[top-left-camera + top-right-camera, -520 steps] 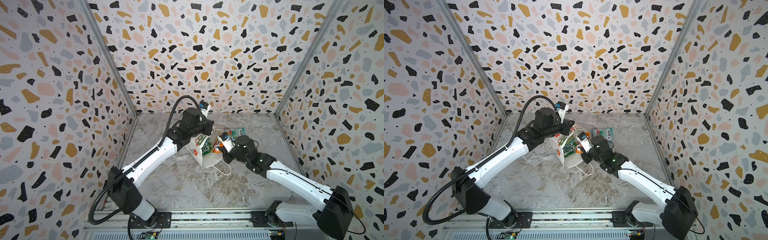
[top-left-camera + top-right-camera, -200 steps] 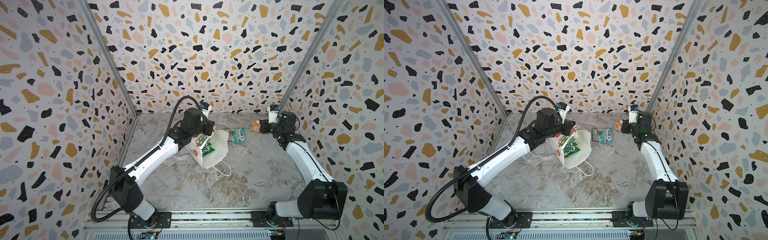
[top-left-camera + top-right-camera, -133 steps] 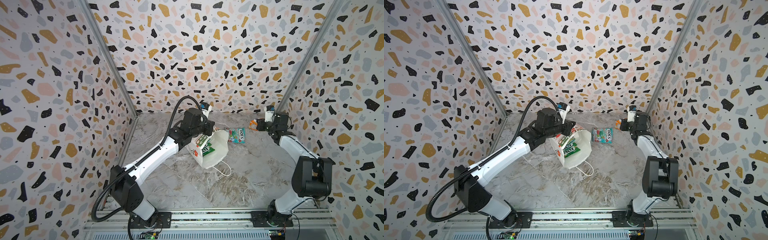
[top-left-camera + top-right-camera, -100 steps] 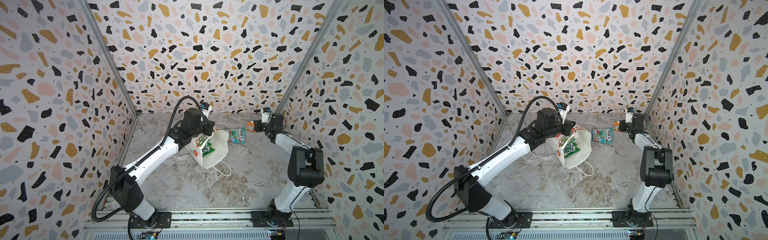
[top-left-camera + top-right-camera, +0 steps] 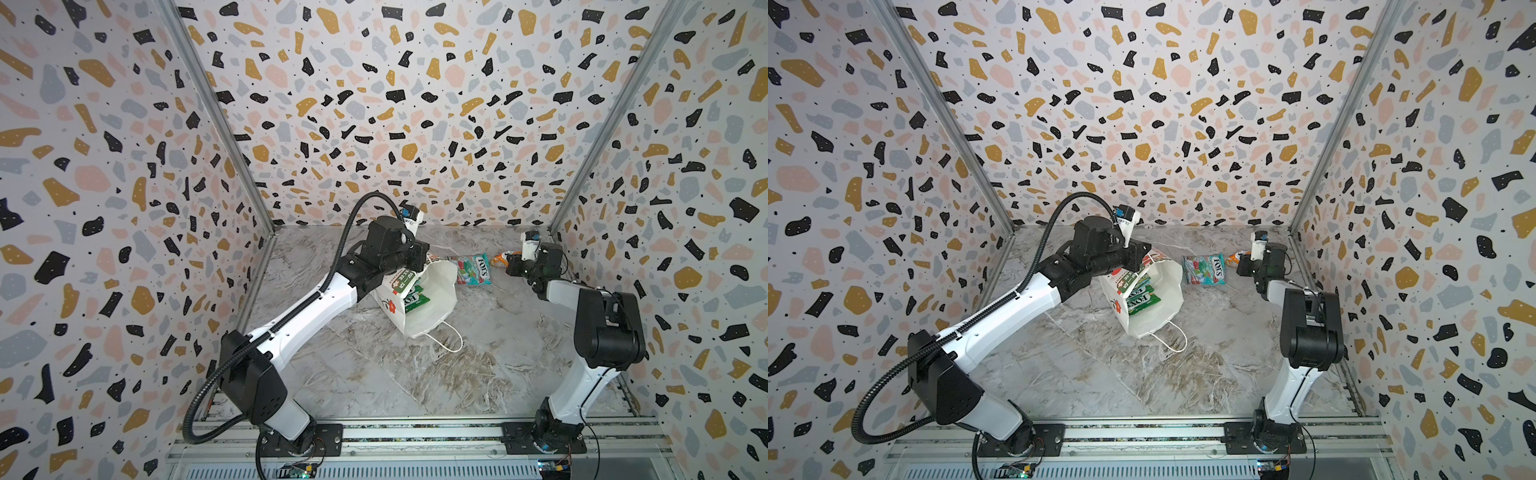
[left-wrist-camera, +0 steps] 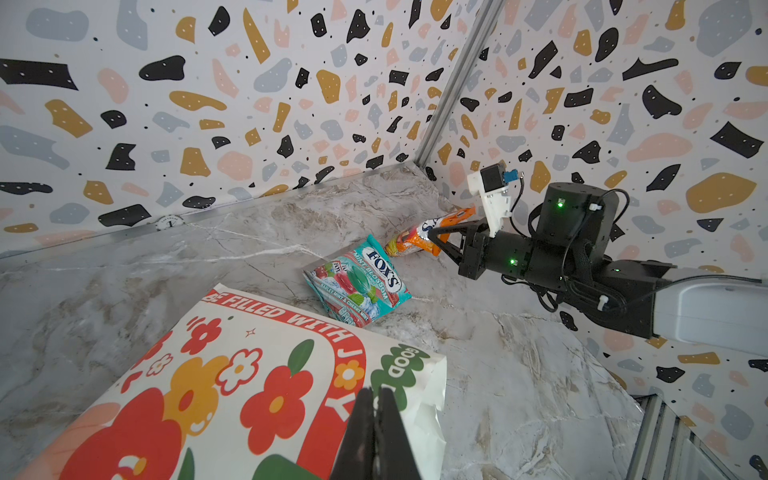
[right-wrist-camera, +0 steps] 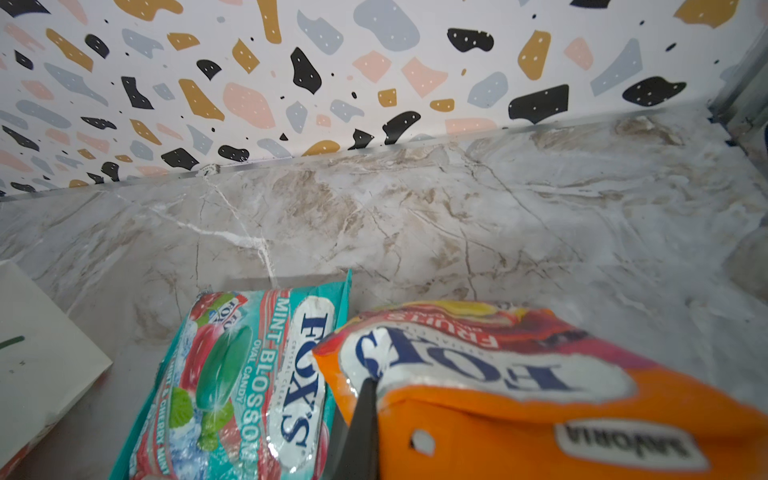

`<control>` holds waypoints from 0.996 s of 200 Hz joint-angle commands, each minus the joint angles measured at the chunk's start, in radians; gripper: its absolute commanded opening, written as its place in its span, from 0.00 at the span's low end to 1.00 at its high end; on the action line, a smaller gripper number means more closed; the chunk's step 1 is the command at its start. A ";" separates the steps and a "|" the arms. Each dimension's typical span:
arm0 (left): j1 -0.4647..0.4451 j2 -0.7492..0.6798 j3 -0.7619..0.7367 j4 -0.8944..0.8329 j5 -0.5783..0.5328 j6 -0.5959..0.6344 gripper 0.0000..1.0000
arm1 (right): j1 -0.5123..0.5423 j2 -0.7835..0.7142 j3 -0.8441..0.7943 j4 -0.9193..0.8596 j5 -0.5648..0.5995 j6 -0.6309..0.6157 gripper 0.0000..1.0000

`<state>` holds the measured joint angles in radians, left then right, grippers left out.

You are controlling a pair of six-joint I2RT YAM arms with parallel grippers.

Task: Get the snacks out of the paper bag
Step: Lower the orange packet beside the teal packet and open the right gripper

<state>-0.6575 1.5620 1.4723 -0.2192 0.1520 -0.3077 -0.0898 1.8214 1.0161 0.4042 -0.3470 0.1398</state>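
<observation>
Across the back of the enclosure we see a desk [image 5: 457, 374] with a grey-and-brown marble pattern, closed in on three sides by white walls [image 5: 415, 104] speckled with black, ochre, pink and grey chips. Two metal corner posts [image 5: 216, 116] run up where the walls meet, and a metal rail [image 5: 415, 432] carrying both arm bases crosses the front edge.

Near the middle of the desk the paper bag [image 5: 432, 299] lies tipped on its side with its mouth turned up and toward the right wall. We can see green packets [image 5: 413, 297] inside it in both top views. A white cord handle [image 5: 451, 338] trails from it onto the marble. The left hand [image 6: 376, 392] is at the bag's upper rim, and in the left wrist view its two fingers are pressed together on the edge of the printed side, pinching the paper.

Just right of the bag, the teal packet [image 5: 473, 269] lies flat on the desk, face up. Just beside it, toward the back right corner, the right hand [image 6: 434, 240] is clamped on one end of the orange packet [image 6: 415, 239], which slopes down from the fingers toward the marble. We cannot tell whether its low end touches the desk.
</observation>
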 commanded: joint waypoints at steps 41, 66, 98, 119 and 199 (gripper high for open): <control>-0.005 -0.007 -0.007 0.035 0.007 0.003 0.00 | -0.001 -0.052 -0.082 -0.102 0.012 -0.002 0.00; -0.005 -0.003 0.002 0.034 0.013 0.004 0.00 | -0.005 -0.047 -0.097 -0.114 0.036 -0.003 0.00; -0.005 0.002 0.003 0.034 0.017 0.003 0.00 | -0.016 -0.024 -0.090 -0.139 0.048 0.000 0.00; -0.005 0.003 0.004 0.034 0.018 0.004 0.00 | -0.021 -0.013 -0.087 -0.149 0.069 0.000 0.01; -0.005 0.007 0.008 0.033 0.024 0.003 0.00 | -0.031 -0.019 -0.104 -0.176 0.111 0.010 0.40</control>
<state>-0.6575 1.5620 1.4723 -0.2192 0.1669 -0.3080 -0.1173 1.8130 0.9222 0.2520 -0.2581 0.1474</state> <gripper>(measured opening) 0.047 0.337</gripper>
